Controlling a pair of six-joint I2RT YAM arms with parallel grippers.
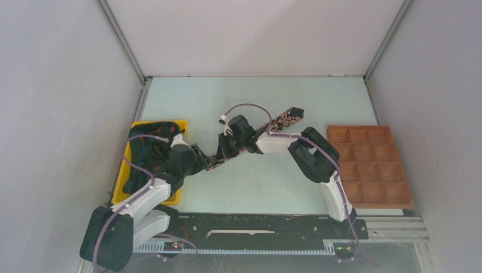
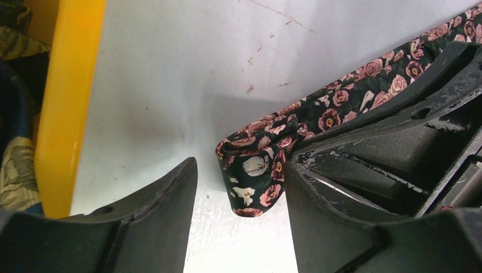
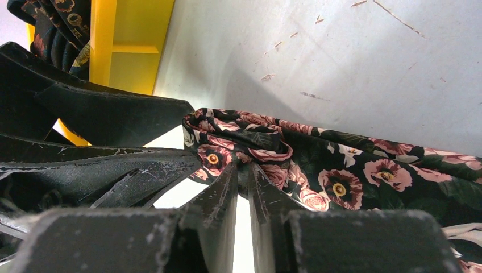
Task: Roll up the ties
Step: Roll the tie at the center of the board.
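tie (image 1: 286, 119) runs diagonally away from yellow tray (image 1: 118, 185); folded end between spread left gripper (image 2: 241, 170) (tray side); right gripper (image 3: 243, 170) pinches fold

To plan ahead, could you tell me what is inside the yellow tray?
Dark patterned fabric lies in the yellow tray; the left arm hides part of it, ruling out a count.
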